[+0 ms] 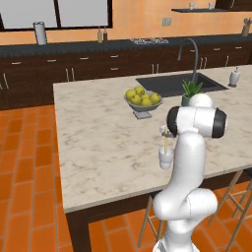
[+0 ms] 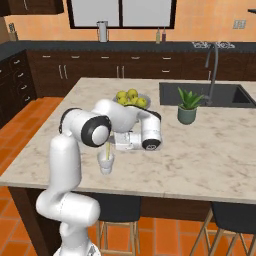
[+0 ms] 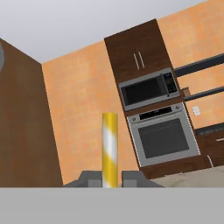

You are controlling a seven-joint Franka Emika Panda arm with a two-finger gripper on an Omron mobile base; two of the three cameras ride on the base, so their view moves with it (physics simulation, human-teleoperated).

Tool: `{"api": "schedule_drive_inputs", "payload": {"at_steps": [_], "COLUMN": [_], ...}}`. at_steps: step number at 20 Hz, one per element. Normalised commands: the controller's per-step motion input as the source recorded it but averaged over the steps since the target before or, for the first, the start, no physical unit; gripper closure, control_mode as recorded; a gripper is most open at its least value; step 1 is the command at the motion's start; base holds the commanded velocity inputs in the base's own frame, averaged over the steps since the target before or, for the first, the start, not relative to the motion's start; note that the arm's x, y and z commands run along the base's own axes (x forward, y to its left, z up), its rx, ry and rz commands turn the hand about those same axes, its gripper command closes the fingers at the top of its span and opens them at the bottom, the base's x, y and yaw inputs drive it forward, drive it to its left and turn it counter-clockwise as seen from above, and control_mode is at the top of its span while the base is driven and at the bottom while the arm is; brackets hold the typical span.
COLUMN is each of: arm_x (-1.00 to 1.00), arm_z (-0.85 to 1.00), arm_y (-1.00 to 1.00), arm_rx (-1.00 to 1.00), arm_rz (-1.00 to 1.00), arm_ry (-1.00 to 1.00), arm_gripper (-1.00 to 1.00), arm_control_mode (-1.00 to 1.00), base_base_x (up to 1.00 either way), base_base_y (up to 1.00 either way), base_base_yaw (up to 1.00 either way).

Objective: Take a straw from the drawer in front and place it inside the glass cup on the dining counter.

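Observation:
The glass cup [image 1: 166, 157] [image 2: 105, 163] stands near the front edge of the beige dining counter [image 1: 98, 133] [image 2: 210, 155]. The thin yellow straw [image 1: 166, 141] [image 2: 107, 150] [image 3: 110, 146] stands upright, its lower end reaching into the cup. My gripper [image 3: 110, 179] [image 2: 110, 143] is shut on the straw, which rises between the two dark fingertips [image 3: 89, 178] in the hand view. The hand reaches in level from the right in the right base view, just above the cup. The drawer is out of view.
A grey bowl of yellow-green fruit [image 1: 142, 101] [image 2: 131, 98] sits behind the cup. A plant pot [image 1: 189, 94] [image 2: 187, 112], the sink [image 1: 172, 83] [image 2: 200, 92] and its tap lie further right. Stools [image 2: 120, 210] stand under the counter's front edge. An oven [image 3: 164, 138] faces the hand.

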Motion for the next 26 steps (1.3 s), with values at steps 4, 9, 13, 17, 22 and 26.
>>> {"api": "schedule_drive_inputs", "payload": {"at_steps": [4,9,13,17,22,26], "arm_x": [0.22,0.01,-0.51,-0.74,-0.43,0.00], "arm_z": [-0.44,-0.31,0.00,0.00,0.00,0.00], "arm_y": [0.00,0.00,0.00,0.00,0.00,0.00], "arm_rx": [0.00,0.00,0.00,0.00,0.00,0.00], "arm_rz": [0.00,0.00,0.00,0.00,0.00,0.00], "arm_ry": [0.00,-0.01,-0.11,-0.17,-0.16,-0.17], "arm_gripper": [1.00,-1.00,-1.00,-1.00,-1.00,-1.00], "arm_control_mode": [-1.00,-1.00,-1.00,-1.00,-1.00,-1.00], "base_base_x": [0.00,0.00,0.00,0.00,0.00,0.00], "base_base_y": [0.00,0.00,0.00,0.00,0.00,0.00], "base_base_yaw": [0.00,0.00,0.00,0.00,0.00,0.00]}}
